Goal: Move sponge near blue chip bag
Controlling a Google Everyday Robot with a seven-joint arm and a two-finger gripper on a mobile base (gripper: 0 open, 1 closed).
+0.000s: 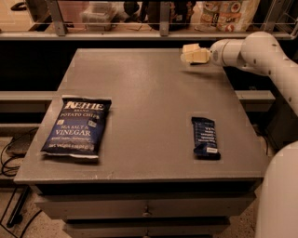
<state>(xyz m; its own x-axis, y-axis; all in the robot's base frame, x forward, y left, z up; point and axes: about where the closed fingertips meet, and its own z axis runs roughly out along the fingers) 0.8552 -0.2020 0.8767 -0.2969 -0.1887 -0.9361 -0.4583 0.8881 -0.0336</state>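
Observation:
The blue chip bag (77,128) lies flat at the table's front left, white Kettle print facing up. My gripper (193,53) hangs at the end of the white arm (253,51), just above the table's far right part. It is far from the bag, diagonally across the table. Its pale cream-yellow tip is all that shows there. I cannot make out the sponge as a separate thing, either on the tabletop or at the gripper.
A small dark blue snack bar wrapper (205,137) lies at the front right of the grey table (149,93). A shelf with boxes and bags (223,14) runs behind the table's far edge. Drawers sit under the front edge. Cables lie on the floor at left.

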